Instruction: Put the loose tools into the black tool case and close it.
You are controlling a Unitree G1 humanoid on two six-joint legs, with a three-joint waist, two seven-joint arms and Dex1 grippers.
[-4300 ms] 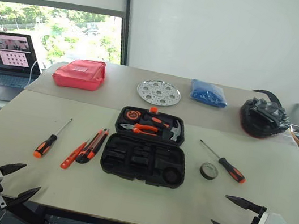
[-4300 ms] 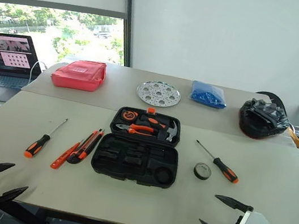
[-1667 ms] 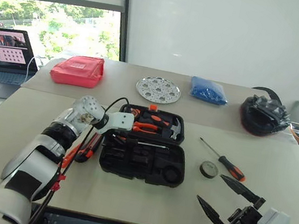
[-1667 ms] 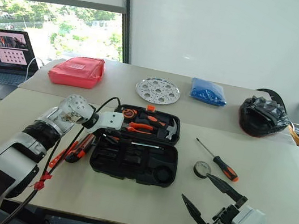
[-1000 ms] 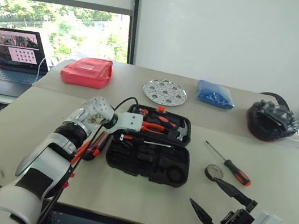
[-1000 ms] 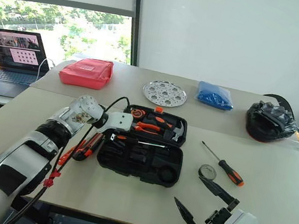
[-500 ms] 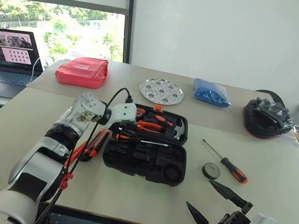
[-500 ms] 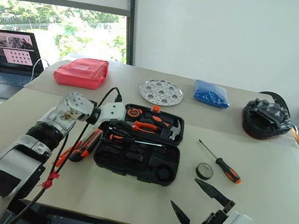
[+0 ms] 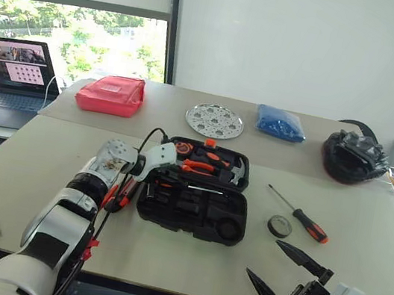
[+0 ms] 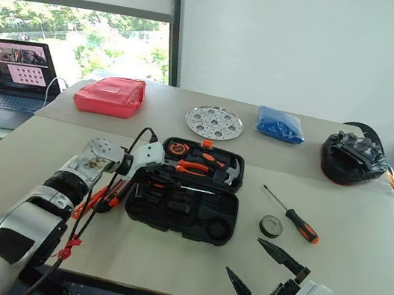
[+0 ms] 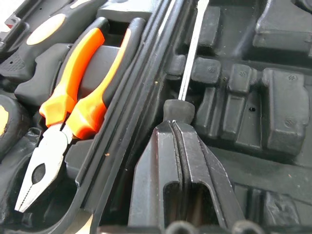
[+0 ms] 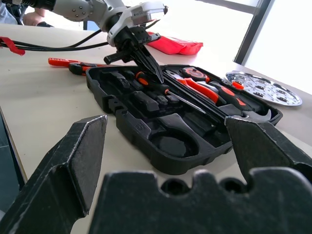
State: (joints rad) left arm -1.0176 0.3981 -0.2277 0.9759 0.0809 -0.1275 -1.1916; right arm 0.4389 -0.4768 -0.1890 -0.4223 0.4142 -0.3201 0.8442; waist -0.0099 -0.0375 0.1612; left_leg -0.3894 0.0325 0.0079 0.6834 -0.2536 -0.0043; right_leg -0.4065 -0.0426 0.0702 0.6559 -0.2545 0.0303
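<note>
The black tool case [image 9: 194,209] lies open in the middle of the table. One screwdriver [image 12: 148,81] rests inside it along the hinge, its shaft [image 11: 189,58] pointing right. My left gripper [image 9: 164,178] is shut, its closed tips [image 11: 173,126] pressing on the screwdriver's handle end. Left of the case lie the utility knife [image 9: 125,190] and the slim orange tool [image 10: 89,201]. To the right of the case are the second screwdriver [image 9: 304,221] and the tape roll [image 9: 279,226]. My right gripper [image 9: 263,258] hangs open near the front right edge, holding nothing.
Pliers [image 11: 73,107], a hammer and a tape measure sit in the case's far half. Along the back are a red pouch [image 9: 111,94], a perforated metal disc [image 9: 214,120], a blue bag [image 9: 280,124] and a black helmet-like object [image 9: 354,155]. A laptop [image 9: 13,71] stands far left.
The left screwdriver has gone from the table into the case. My left gripper has shut and dipped onto its handle. The right gripper stays open but has moved a little toward the case.
</note>
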